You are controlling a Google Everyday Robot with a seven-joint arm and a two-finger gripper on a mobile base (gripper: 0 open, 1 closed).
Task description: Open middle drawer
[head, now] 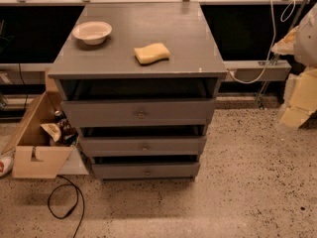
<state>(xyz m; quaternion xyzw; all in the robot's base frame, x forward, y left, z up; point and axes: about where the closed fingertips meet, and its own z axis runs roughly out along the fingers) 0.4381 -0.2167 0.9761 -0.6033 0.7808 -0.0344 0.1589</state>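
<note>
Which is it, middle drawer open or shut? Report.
Shut: the middle drawer lines up with the other drawers. The claw is at the right edge.

The desk (148, 24) is matt grey all over. The middle drawer (114, 146) is the same grey, with a dull metal knob (145, 146). On top, the bowl (92, 32) at far left is off-white and the sponge (151, 53) pale yellow. The cardboard box (34, 157) on the left is tan. The floor (247, 182) is beige, speckled black, with a black cable (64, 202) near left. The hand (297, 103) at the right edge looks cream-white.
</note>
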